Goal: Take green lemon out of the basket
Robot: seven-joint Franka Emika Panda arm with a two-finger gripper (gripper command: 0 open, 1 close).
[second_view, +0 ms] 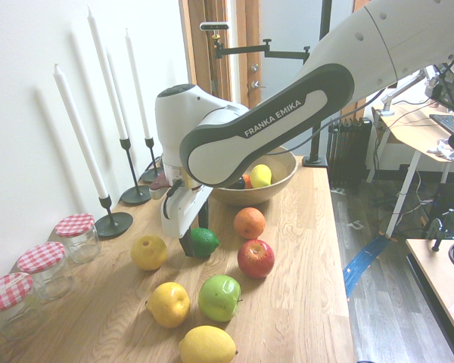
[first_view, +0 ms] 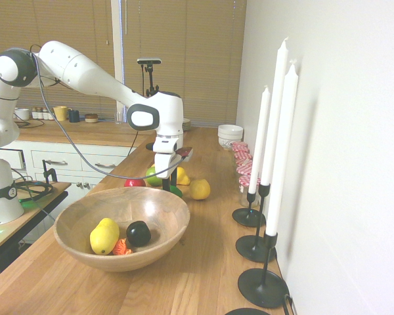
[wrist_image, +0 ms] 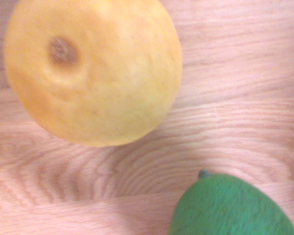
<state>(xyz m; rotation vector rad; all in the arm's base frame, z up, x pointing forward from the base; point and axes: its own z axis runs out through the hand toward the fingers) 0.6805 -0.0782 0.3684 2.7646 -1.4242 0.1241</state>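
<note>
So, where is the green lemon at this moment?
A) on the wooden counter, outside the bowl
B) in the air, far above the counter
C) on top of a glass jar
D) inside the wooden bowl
A: the green lemon lies on the counter beside the gripper, in front of the basket, near the orange.
</note>
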